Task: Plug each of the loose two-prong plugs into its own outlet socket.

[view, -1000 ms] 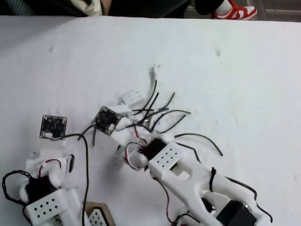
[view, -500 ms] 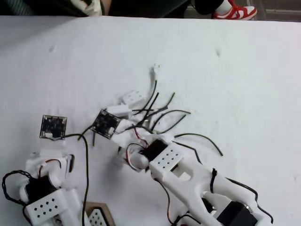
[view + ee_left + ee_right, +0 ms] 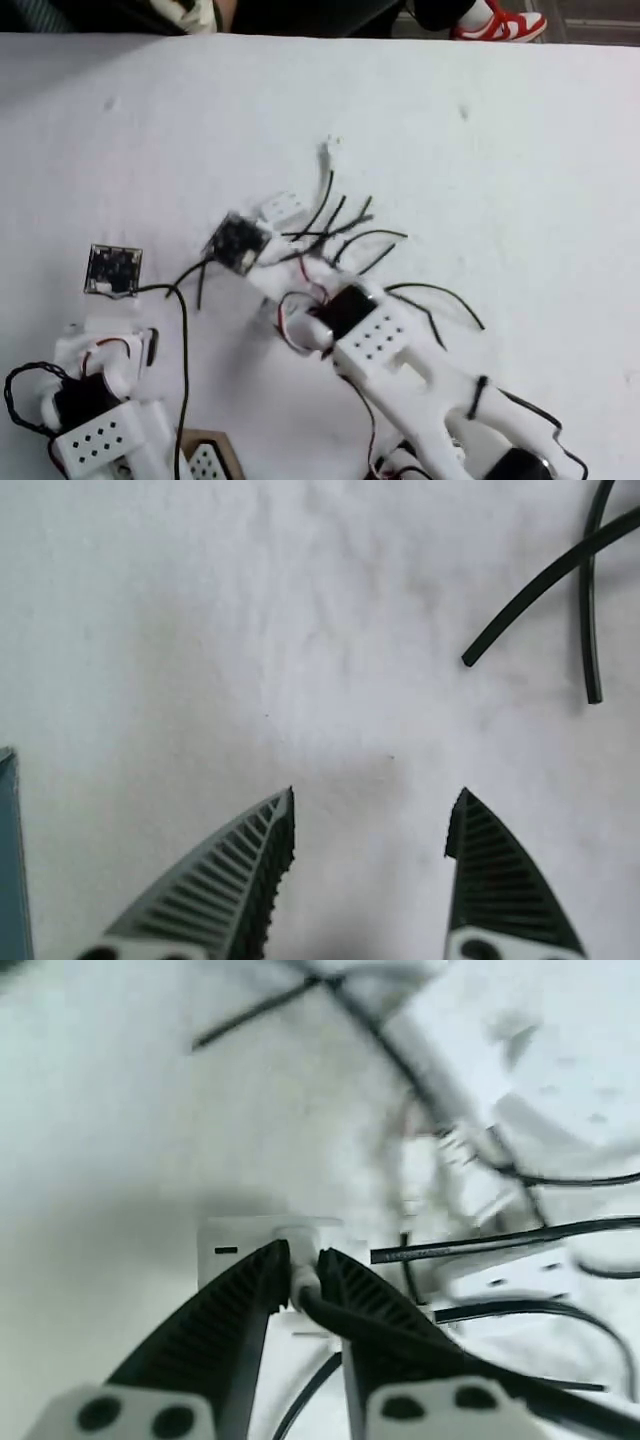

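Bright and evenly lit, soft from above, across the white table (image 3: 500, 150), with no glare on it. Only faint grey shading on the table beside the black wire (image 3: 490, 640) and ahead of the left gripper (image 3: 376, 795). Darker on the table under the right gripper (image 3: 303, 1250), deepest around the white plug (image 3: 298, 1278) pinched there

The white bench (image 3: 520, 160) carries a white block (image 3: 283, 208) and loose black wires (image 3: 365, 238); a dark square board sits on each robot arm.
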